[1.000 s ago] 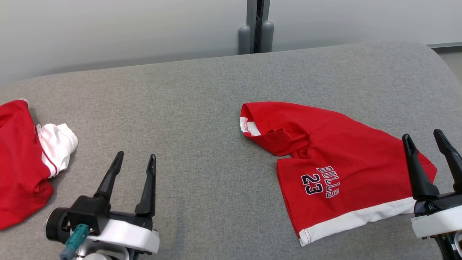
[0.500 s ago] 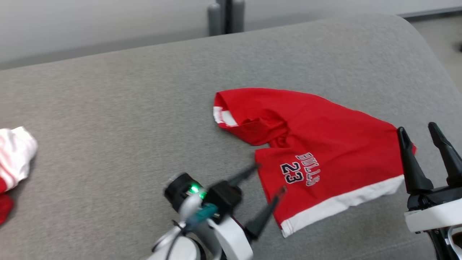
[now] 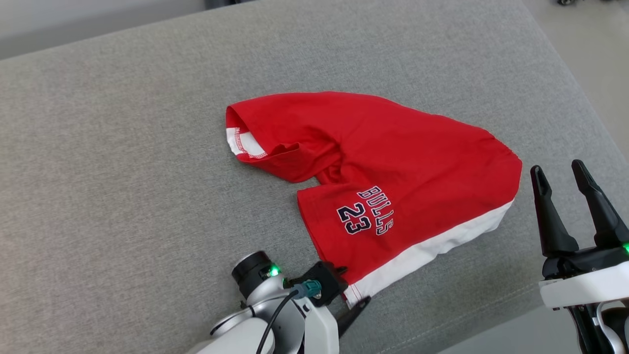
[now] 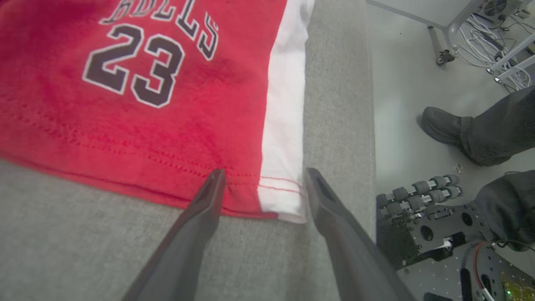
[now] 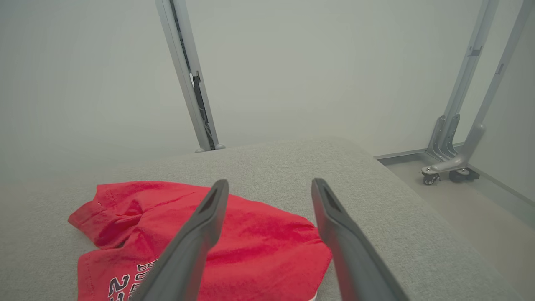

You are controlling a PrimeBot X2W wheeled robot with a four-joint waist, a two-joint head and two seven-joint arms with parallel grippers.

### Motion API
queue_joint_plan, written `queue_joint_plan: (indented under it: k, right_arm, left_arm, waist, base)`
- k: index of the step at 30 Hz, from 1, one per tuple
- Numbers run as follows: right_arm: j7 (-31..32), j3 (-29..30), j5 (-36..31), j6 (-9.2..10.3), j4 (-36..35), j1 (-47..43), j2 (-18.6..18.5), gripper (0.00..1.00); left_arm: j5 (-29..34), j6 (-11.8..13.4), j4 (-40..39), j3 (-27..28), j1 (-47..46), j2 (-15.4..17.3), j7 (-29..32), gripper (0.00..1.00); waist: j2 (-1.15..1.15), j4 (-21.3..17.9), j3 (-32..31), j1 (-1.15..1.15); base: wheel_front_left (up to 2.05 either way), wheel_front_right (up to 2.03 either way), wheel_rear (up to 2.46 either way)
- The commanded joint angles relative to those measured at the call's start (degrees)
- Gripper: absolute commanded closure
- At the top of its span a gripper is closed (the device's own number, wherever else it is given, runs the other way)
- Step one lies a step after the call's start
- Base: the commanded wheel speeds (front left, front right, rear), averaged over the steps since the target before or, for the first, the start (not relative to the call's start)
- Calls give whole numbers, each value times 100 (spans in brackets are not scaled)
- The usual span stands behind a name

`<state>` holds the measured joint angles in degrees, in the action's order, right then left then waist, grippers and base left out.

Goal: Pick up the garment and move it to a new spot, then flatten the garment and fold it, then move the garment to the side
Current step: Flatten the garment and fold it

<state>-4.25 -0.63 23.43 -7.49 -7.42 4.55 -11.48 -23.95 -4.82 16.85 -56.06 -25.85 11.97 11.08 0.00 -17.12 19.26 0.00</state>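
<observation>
The red garment (image 3: 393,157) was found crumpled on the grey desk (image 3: 123,147), its white-banded corner set between the wide-spread jaws of the left gripper (image 4: 263,177), probably for a pinch and lift. The right gripper (image 3: 556,167) was held wide and empty just beside its other end; it was clear of the cloth.

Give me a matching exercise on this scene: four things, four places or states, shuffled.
Things:
1 left gripper
2 right gripper
3 garment
4 shoe

Places or states:
A on the floor
B rumpled on the grey table
C jaws open at the corner of the white hem
D jaws open, apart from the garment

Pairs: 1-C, 2-D, 3-B, 4-A
</observation>
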Motion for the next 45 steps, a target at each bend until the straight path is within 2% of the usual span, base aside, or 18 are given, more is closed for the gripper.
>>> queue_joint_plan:
  k: [1, 2, 3, 7, 13, 18, 23, 29, 33, 36, 39, 40, 41, 42, 45]
  right_arm:
    - [-60, 3, 25, 0, 7, 77, -4, 0]
    - [-71, 11, 21, 0, 21, 74, -3, 0]
    - [-91, 25, 20, 0, 28, 77, -1, 0]
    - [-115, 109, 19, 0, 52, 86, 4, 0]
    - [-47, 239, 70, 0, 10, 23, -21, 0]
    - [73, 358, 101, 0, -43, -26, -83, 0]
    - [164, 495, 126, 0, -42, -50, -157, 0]
    - [251, 511, 134, 0, -26, -53, -210, 0]
    - [281, 482, 130, 0, -22, -72, -224, 0]
    - [316, 537, 140, 0, -43, -140, -247, 0]
    - [339, 560, 144, 0, -68, -148, -267, 0]
    - [361, 565, 144, 0, -73, -159, -278, 0]
    - [363, 568, 148, 0, -83, -161, -288, 0]
    - [378, 569, 152, 0, -88, -159, -288, 0]
    - [421, 536, 148, 0, -86, -159, -301, 0]
  left_arm:
    - [9, -7, 109, -18, -51, 42, 37, 42]
    - [35, -11, 187, -33, -77, 48, 12, 92]
    - [70, -13, 265, -60, -100, 81, 18, 100]
    - [96, 73, 356, 23, -158, 151, -155, 100]
    - [18, 278, 23, 296, -85, 463, -383, 100]
    - [-40, 501, -537, 510, 129, 948, -290, 100]
    - [-136, 818, -1114, 736, 473, 1508, -74, 100]
    - [-292, 1252, -1708, 964, 1004, 1985, 138, 100]
    - [-502, 1530, -1946, 1121, 1377, 2096, 107, 100]
    - [-609, 1711, -2049, 1257, 1567, 2057, -88, 100]
    - [-641, 1736, -2038, 1295, 1566, 2008, -198, 100]
    - [-643, 1763, -2026, 1337, 1535, 1976, -281, 71]
    - [-630, 1766, -2007, 1367, 1493, 1945, -356, 13]
    - [-642, 1768, -1991, 1393, 1464, 1898, -446, 0]
    - [-625, 1792, -1974, 1508, 1390, 1802, -770, 0]
  waist:
    - [0, -62, 76, 0]
    - [0, -61, 92, 0]
    - [0, -54, 102, 0]
    - [0, 31, 118, 0]
    - [0, 319, 43, 0]
    - [0, 631, -46, 0]
    - [0, 971, -134, 0]
    - [0, 1247, -253, 0]
    - [0, 1341, -345, 0]
    - [0, 1421, -432, 0]
    - [0, 1455, -470, 0]
    - [0, 1463, -488, 0]
    - [0, 1473, -502, 0]
    - [0, 1477, -519, 0]
    - [0, 1472, -590, 0]
  base:
    - [0, 0, 0]
    - [0, 0, 0]
    - [0, 0, 0]
    - [0, 0, 0]
    - [0, 0, 0]
    - [0, 0, 0]
    - [0, 0, 0]
    - [0, 0, 0]
    - [0, 0, 0]
    - [0, 0, 0]
    - [0, 0, 0]
    - [0, 0, 0]
    - [0, 0, 0]
    - [0, 0, 0]
    - [0, 0, 0]
